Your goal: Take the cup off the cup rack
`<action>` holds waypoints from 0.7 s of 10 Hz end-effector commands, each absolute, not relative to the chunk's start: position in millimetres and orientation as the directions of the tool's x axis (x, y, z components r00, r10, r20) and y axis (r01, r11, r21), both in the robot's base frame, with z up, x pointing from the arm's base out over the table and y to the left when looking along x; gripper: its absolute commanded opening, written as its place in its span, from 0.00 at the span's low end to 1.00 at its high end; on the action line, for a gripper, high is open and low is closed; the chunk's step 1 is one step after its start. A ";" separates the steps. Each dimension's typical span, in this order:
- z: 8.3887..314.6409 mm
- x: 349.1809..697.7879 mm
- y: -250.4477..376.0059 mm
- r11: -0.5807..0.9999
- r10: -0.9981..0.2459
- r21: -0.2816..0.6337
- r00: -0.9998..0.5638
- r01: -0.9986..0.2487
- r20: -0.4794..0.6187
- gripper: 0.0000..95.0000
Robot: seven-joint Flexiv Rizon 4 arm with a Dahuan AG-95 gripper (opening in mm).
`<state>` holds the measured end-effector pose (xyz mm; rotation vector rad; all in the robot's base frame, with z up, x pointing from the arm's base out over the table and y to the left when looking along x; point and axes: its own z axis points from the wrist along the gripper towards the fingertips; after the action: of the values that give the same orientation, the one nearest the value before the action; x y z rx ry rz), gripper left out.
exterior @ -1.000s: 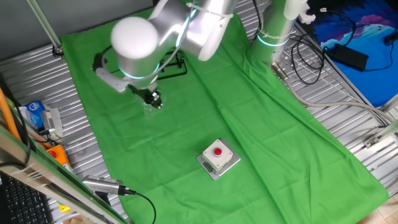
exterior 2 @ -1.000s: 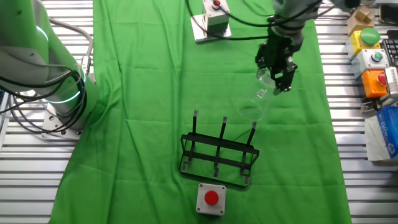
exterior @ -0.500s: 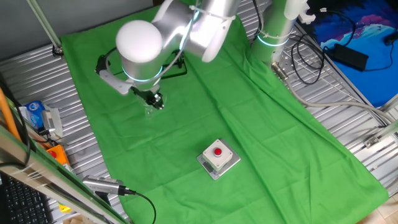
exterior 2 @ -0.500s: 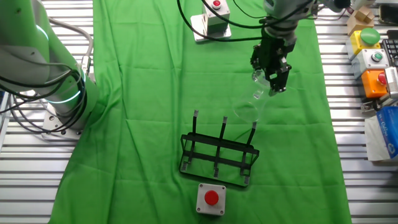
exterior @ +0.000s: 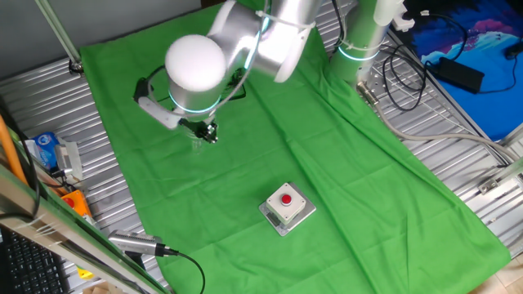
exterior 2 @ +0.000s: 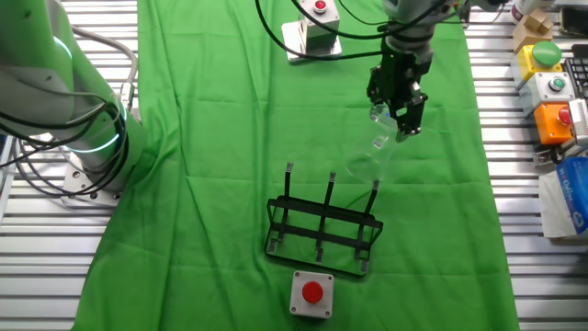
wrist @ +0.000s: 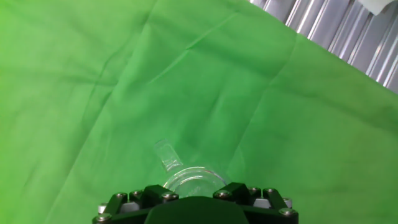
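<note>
My fingers [exterior 2: 397,99] are clamped on the glass mug [exterior 2: 378,145], which hangs tilted below them over the green cloth [exterior 2: 211,138], near the black wire cup rack [exterior 2: 323,230]. In the hand view the mug's base sits right at my fingertips, handle [wrist: 166,154] pointing away. Judged step: lift-off done, carry phase. Next move calls for lowering it onto the surface, then letting go.

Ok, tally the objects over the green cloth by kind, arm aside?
cup: 1
cup rack: 1
grey button box: 2
Total: 4
</note>
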<state>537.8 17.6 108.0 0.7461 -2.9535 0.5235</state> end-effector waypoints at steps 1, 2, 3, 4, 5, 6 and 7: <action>105.3 538.0 17.6 0.798 -0.458 -0.366 -0.876 -0.479 0.148 0.00; 102.8 537.9 17.9 0.796 -0.454 -0.374 -0.878 -0.476 0.150 0.00; 100.7 537.7 18.1 0.791 -0.452 -0.385 -0.879 -0.475 0.155 0.00; 98.7 537.5 18.4 0.784 -0.450 -0.399 -0.878 -0.476 0.163 0.00; 97.5 537.3 18.9 0.782 -0.447 -0.405 -0.879 -0.474 0.166 0.00; 96.9 537.2 19.2 0.781 -0.445 -0.409 -0.880 -0.473 0.168 0.00; 95.8 537.0 20.7 0.779 -0.440 -0.414 -0.881 -0.470 0.173 0.00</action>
<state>536.7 21.3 95.3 0.7410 -2.8987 0.7029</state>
